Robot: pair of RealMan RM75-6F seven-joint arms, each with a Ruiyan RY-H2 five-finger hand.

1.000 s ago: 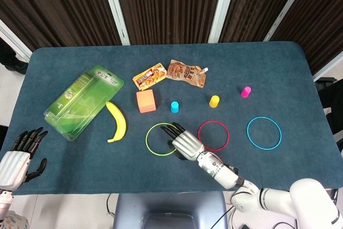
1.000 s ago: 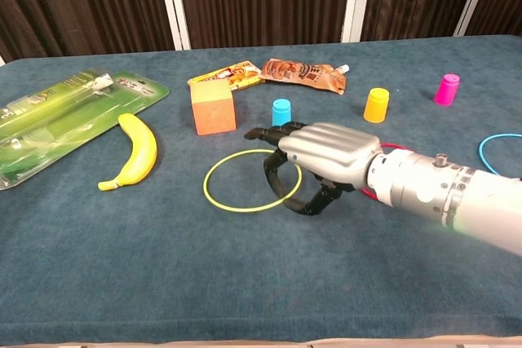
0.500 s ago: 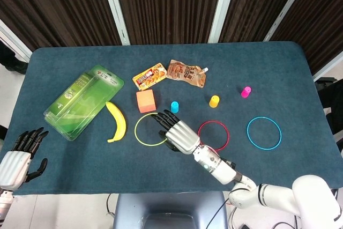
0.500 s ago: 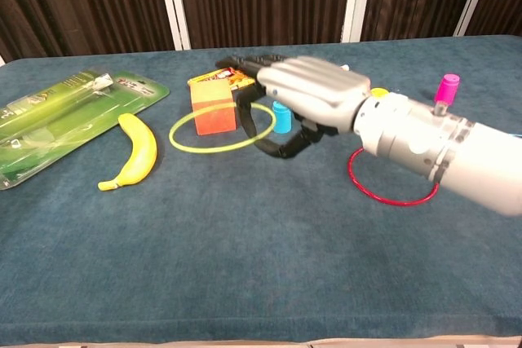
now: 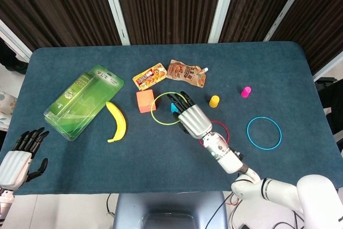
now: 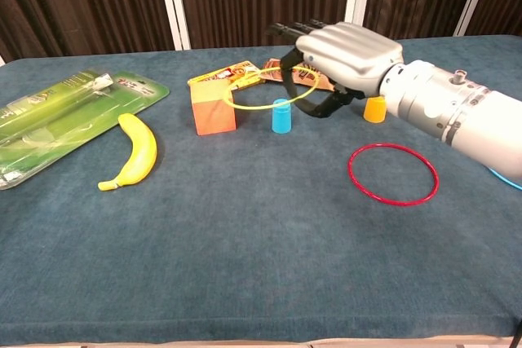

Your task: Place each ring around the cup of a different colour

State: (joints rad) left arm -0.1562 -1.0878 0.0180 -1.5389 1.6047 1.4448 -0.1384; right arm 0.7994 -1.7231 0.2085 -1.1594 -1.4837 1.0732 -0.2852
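Note:
My right hand (image 5: 191,117) (image 6: 347,53) grips a yellow-green ring (image 5: 152,109) (image 6: 253,107) and holds it in the air, roughly level. The ring hangs over the small blue cup (image 5: 173,108) (image 6: 281,116), which stands on the cloth beneath it. To the right stand a yellow cup (image 5: 214,101) (image 6: 375,109) and a pink cup (image 5: 246,91). A red ring (image 5: 228,133) (image 6: 350,170) lies flat under my right forearm, and a blue ring (image 5: 248,132) lies further right. My left hand (image 5: 21,156) hovers at the front left table edge, fingers apart and empty.
An orange cube (image 5: 145,101) (image 6: 214,106) sits just left of the blue cup. A banana (image 5: 117,122) (image 6: 134,152) and a green blister pack (image 5: 83,102) lie further left. Two snack pouches (image 5: 186,73) lie behind the cups.
My right hand lifted the yellow-green ring off the cloth and carried it away from me and to the right, until it hangs over the blue cup. The left hand stayed still.

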